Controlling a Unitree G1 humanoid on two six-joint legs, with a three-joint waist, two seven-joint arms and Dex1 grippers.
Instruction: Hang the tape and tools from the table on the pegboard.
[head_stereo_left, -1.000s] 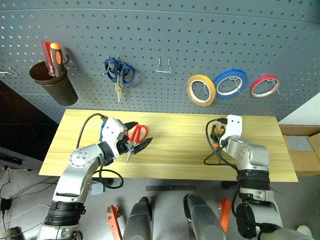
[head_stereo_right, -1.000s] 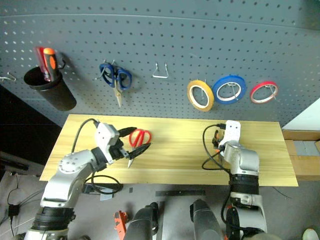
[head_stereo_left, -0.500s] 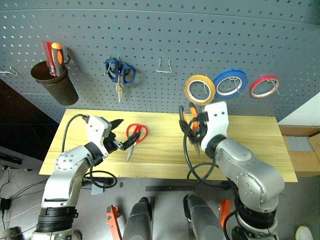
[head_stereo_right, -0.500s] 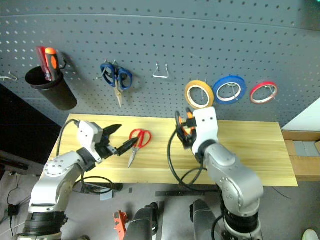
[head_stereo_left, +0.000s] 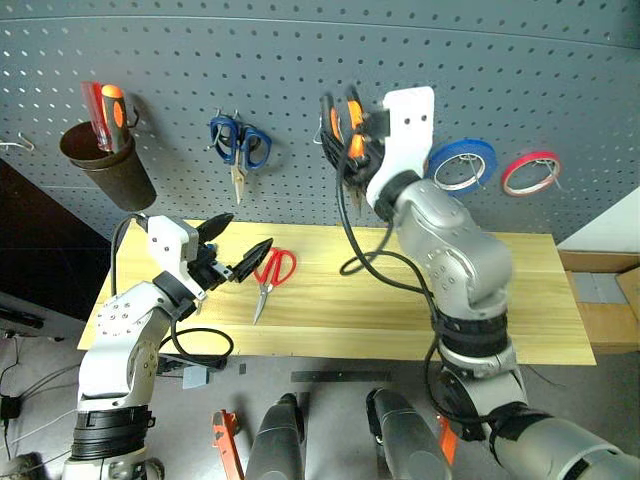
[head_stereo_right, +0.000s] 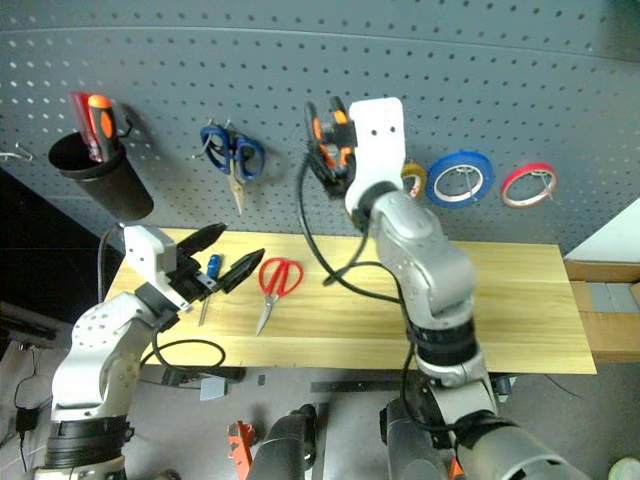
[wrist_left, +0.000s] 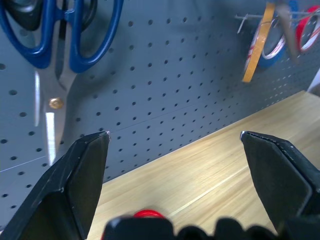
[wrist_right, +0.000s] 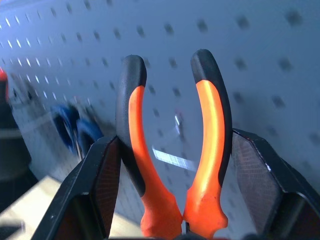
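two orange-and-black pliers (wrist_right: 175, 150) handles rise, splayed apart.

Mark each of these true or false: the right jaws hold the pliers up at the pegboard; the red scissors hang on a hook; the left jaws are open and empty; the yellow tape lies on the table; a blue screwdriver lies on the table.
1. The right gripper holds the pliers up at the pegboard. True.
2. The red scissors hang on a hook. False: they lie on the table.
3. The left gripper is open and empty. True.
4. The yellow tape lies on the table. False: it hangs on the pegboard.
5. A blue screwdriver lies on the table. True.
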